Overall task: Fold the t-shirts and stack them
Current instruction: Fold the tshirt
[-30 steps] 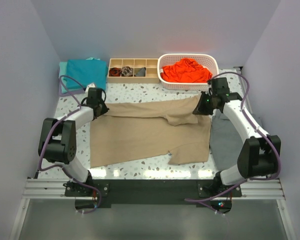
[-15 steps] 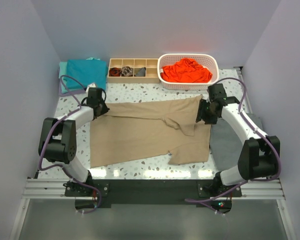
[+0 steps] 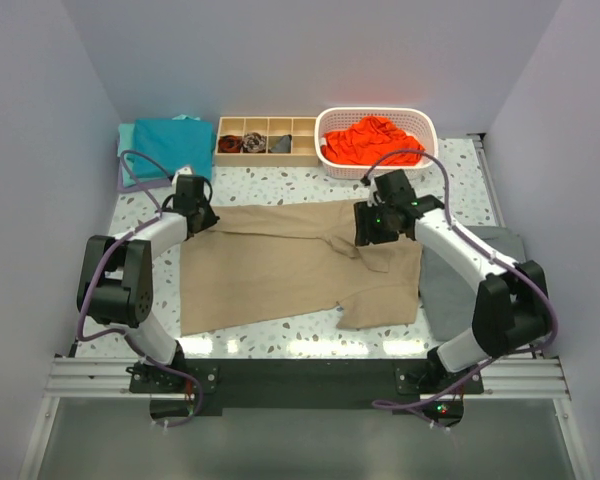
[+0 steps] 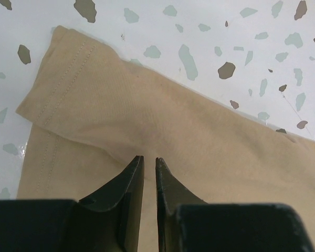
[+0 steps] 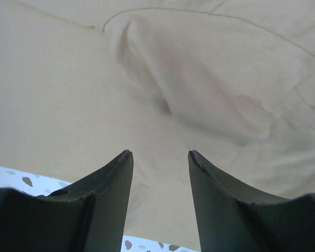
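Tan t-shirt beneath spread right hand

Your left hand: fingers nearly together, hovering empty just above the tan t-shirt (sleeve hem leftward) on speckled worktop.

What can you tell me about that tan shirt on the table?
The tan t-shirt is soft, cotton-looking cloth with stitched hems, lying flat on the speckled table. Its right side is folded inward and rumpled. The left fingers hover just above it, holding nothing; the right fingers hover open above it. A grey cloth lies at its right edge.
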Available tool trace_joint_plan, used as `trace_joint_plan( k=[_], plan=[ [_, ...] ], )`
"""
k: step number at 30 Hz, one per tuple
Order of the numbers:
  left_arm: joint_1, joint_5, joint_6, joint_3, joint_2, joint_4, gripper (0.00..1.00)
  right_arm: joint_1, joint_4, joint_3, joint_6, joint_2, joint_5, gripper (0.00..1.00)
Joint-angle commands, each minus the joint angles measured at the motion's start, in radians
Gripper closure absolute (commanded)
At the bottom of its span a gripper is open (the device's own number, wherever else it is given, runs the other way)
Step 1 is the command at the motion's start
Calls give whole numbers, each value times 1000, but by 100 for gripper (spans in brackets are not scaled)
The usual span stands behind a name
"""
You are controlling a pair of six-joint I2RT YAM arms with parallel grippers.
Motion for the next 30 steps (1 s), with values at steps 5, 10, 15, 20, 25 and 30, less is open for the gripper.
trace_joint_plan(
  k=[5,10,15,20,25,30],
  plan=[
    [-14,9,24,18,-4,52,80,159,135,31,-111,114,52,51],
    [-14,12,25,18,1,61,80,215,195,14,-166,160,118,51],
    [-14,12,25,12,7,76,80,232,283,-10,-200,217,210,49],
    [-14,7,28,12,16,79,80,244,307,-7,-204,257,242,50],
    [-14,7,30,13,28,78,80,258,316,-4,-204,280,279,62],
    [-14,12,33,16,39,78,80,259,284,23,-204,311,302,81]
  ],
)
